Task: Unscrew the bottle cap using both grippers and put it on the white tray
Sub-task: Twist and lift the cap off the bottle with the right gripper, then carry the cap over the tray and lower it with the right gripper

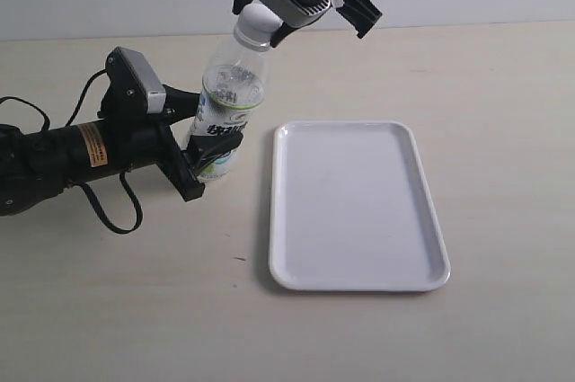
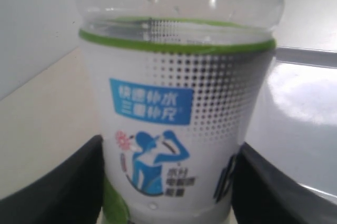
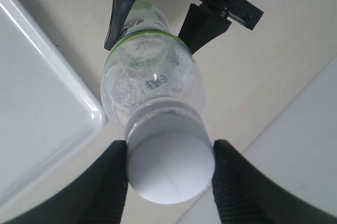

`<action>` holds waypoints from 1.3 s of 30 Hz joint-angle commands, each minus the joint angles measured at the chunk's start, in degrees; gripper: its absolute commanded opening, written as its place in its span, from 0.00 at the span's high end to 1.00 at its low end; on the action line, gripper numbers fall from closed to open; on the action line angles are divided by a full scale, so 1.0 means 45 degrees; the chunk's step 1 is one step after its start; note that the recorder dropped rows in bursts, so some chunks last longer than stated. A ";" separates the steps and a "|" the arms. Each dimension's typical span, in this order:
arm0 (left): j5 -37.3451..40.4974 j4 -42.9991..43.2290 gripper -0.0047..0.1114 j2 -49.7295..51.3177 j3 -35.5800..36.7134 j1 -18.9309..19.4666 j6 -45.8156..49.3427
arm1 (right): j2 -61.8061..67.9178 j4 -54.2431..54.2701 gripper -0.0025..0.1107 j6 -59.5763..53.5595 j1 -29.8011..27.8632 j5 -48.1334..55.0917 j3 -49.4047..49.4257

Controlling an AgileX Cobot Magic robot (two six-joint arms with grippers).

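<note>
The clear bottle with its white-and-green label leans slightly, its neck toward the upper right. My left gripper is shut on the labelled lower body, and its black fingers press both sides of the bottle. The white bottle cap sits on the neck. My right gripper comes down from above, and its ribbed fingers touch both sides of the bottle cap. The white tray lies flat and bare to the right of the bottle.
The left arm, with its grey block, orange label and black cables, lies across the left of the pale table. The white tray's far left corner is close beside the bottle. A pale wall runs along the back.
</note>
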 commanded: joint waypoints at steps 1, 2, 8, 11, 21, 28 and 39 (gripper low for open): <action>-0.0826 -0.0527 0.96 -0.0205 -0.0008 -0.0030 -0.0209 | -0.0096 -0.0046 0.98 -0.0163 0.0027 0.0154 -0.0082; -0.0826 -0.0527 0.96 -0.0205 -0.0008 -0.0030 -0.0209 | -0.0157 -0.0046 0.98 -0.0163 0.0027 0.0236 -0.0082; -0.0826 -0.0527 0.96 -0.0205 -0.0008 -0.0030 -0.0209 | -0.0736 0.0038 0.98 -0.0003 0.0027 0.0931 -0.0082; -0.0826 -0.0523 0.96 -0.0205 -0.0008 -0.0030 -0.0209 | -0.1033 0.0088 0.98 0.0503 0.0027 0.1104 -0.0082; -0.0826 -0.0937 0.96 -0.0205 -0.0008 -0.0030 -0.0564 | -0.1804 -0.0321 0.98 0.7219 0.0027 0.1137 -0.0082; -0.0826 -0.1240 0.96 -0.0178 -0.0008 -0.0030 -0.1117 | -0.2094 -0.2663 0.98 1.6053 0.0027 0.1243 -0.0082; -0.1689 -0.2853 0.96 -0.0178 0.0482 -0.0030 -0.1094 | -0.1579 -0.4197 0.98 2.3794 -0.0305 0.1243 0.0752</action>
